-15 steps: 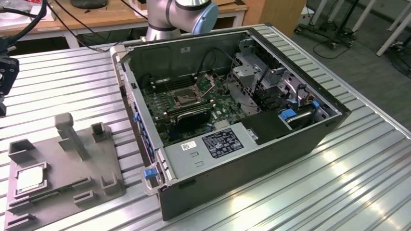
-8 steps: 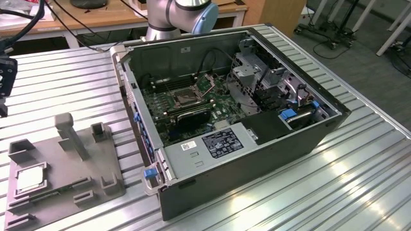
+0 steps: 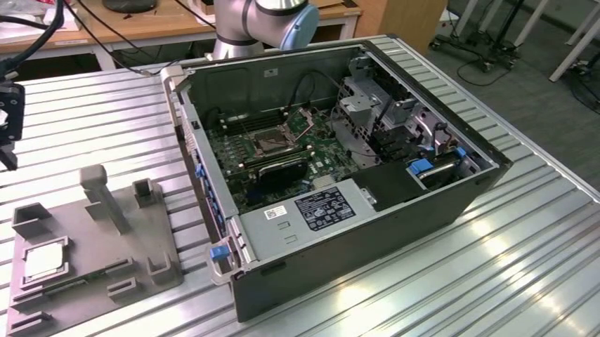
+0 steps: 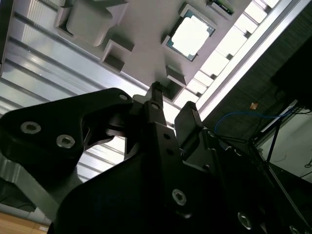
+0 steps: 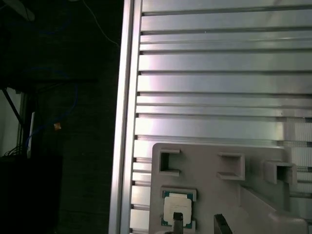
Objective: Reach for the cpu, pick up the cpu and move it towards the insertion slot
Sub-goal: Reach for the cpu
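Silvery-beige cpu (image 5: 178, 207) lies in the grey tray (image 5: 214, 185); the gripper (image 5: 199, 223) hangs seemingly over it, fingers (image 5: 177, 222) spread, empty.

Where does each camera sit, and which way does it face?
Exterior view: set apart, looking down on the computer case, insertion slot and grey tray; the arm shows.
First wrist view: at the wrist, looking down on the cpu; the open claw shows.
Second wrist view: looks past the claw at the cpu.
Shared: cpu in grey tray.
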`<state>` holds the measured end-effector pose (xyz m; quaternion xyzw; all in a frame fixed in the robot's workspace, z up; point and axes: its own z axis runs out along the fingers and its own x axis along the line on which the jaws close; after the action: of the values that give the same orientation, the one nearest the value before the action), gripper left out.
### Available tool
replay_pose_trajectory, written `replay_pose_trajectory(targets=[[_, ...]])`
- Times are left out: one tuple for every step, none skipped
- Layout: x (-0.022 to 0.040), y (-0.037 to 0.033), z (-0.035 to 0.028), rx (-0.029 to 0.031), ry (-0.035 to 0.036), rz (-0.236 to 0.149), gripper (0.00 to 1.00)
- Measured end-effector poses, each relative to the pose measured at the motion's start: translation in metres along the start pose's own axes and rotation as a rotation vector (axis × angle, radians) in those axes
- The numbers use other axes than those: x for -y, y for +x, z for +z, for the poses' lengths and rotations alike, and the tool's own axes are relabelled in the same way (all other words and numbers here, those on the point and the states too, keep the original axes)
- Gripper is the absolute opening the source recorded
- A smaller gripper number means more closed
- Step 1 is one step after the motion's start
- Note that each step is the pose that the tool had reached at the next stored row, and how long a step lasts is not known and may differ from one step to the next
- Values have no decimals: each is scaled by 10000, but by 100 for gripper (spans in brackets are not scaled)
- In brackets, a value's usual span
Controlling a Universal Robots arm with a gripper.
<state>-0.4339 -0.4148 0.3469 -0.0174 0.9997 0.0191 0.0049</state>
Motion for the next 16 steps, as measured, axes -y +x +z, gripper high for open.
replay_pose_trajectory(targets=[[2,1,0,-1,1,-1,31],[4,2,2,1,0,-2,38],[5,3,3,1,-1,-2,39],[6,3,3,0,0,-3,39],[8,4,3,0,0,-3,45],[8,4,3,-1,1,-3,45],[8,4,3,-1,1,-3,45],[9,4,4,0,0,-3,45],[9,4,4,0,0,-3,45],[9,4,4,0,0,-3,45],[14,4,4,0,0,-3,45],[18,5,4,0,0,-3,45],[19,5,4,0,0,-3,45],[19,5,4,0,0,-3,45],[19,5,4,-1,1,-3,45],[19,5,4,-1,1,-3,45]])
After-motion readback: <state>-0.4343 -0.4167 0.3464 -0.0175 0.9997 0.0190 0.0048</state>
